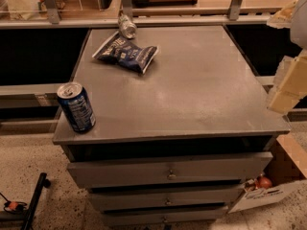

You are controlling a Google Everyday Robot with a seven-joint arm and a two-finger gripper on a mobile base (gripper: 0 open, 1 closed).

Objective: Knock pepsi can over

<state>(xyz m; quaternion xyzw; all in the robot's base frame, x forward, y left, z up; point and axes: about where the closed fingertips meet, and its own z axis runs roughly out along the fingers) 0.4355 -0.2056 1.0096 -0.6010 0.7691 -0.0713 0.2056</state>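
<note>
The pepsi can (76, 107) is dark blue with a silver top and white print. It stands upright at the front left corner of the grey cabinet top (192, 90). My gripper (289, 83) shows as pale yellowish blocks at the right edge of the view, beside the cabinet's right side. It is far to the right of the can, with the whole width of the top between them.
A flat dark blue chip bag (126, 52) lies at the back left of the top. A small silvery-grey can (127, 27) lies at the back edge behind it. Drawers (168, 172) face front below. A cardboard box (283, 176) sits on the floor at right.
</note>
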